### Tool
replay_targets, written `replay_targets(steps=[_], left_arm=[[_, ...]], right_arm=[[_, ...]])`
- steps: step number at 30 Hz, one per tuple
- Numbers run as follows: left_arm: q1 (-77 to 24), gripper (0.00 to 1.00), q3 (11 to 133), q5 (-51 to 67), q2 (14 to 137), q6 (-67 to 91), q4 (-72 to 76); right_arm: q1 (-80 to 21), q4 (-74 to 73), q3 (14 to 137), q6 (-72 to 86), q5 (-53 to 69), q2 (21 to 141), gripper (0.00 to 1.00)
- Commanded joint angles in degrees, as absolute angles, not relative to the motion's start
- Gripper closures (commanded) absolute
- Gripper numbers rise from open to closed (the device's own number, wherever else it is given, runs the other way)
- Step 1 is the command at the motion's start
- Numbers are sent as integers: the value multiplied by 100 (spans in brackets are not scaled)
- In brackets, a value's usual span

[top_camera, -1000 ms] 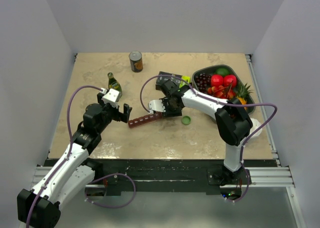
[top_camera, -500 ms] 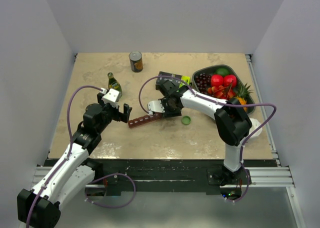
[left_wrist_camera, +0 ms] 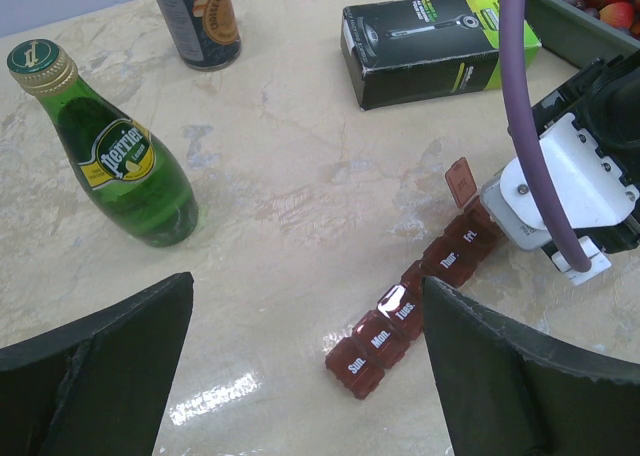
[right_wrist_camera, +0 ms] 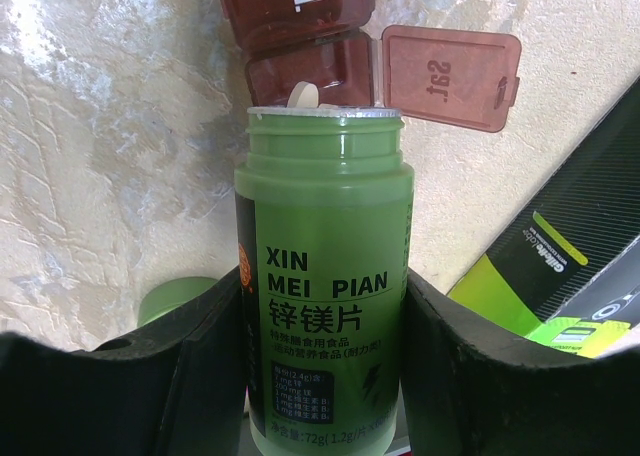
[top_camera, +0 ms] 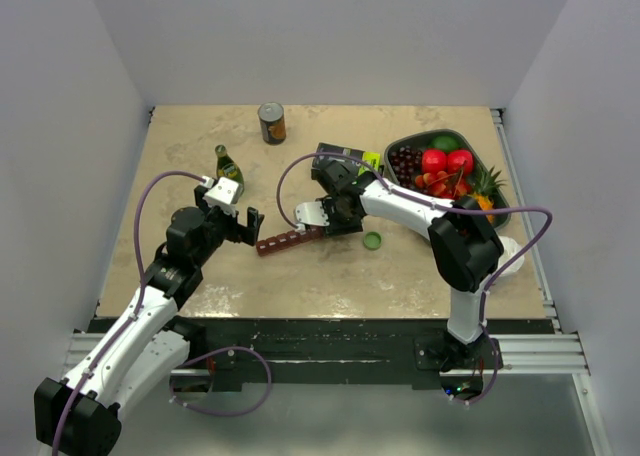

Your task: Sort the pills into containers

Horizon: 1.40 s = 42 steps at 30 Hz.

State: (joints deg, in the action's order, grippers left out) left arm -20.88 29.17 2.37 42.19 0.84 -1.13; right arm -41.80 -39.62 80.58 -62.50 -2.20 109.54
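Gripping an uncapped green pill bottle (right_wrist_camera: pixel 325 226), the right gripper (right_wrist_camera: pixel 325 316) holds its mouth, a white pill (right_wrist_camera: pixel 305 94) at the rim, over the open Sat compartment of the maroon weekly pill organizer (top_camera: pixel 288 240), centre of the overhead frame. Beside the organizer's Sun end, the left gripper (left_wrist_camera: pixel 305 306) hovers, jaws spread wide.

Left arm reaching forward, left end effector (left_wrist_camera: pixel 308 286) spread wide, right end effector (top_camera: pixel 335 214) clamping green bottle (right_wrist_camera: pixel 325 226)

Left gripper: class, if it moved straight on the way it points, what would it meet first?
Probably the can or the black box, at the back ahead of the open left gripper; depth is unclear.
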Motion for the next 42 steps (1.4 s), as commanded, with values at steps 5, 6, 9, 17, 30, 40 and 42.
replay_targets(steps=[5, 6, 9, 17, 30, 40, 42], left_arm=[[-2057, 0, 3032, 281, 4184, 35, 9], [-2057, 0, 3032, 273, 4184, 26, 9], [-2057, 0, 3032, 273, 4175, 35, 9], [-2057, 0, 3032, 281, 4175, 35, 9], [-2057, 0, 3041, 281, 4184, 26, 9], [-2057, 0, 3032, 281, 4184, 26, 9], [-2057, 0, 3041, 281, 4184, 26, 9]], right_arm=[[-4245, -4017, 8323, -6363, -396, 10995, 97], [-4254, -4017, 8323, -6363, -396, 10995, 97], [-4254, -4025, 8332, -6363, -413, 11004, 97], [-4271, -4034, 8341, -6398, -475, 11004, 97], [-4315, -4034, 8323, -6469, -598, 11013, 97], [-4342, -4043, 8323, -6504, -677, 11039, 97], [-4351, -4043, 8323, -6504, -686, 11039, 97]])
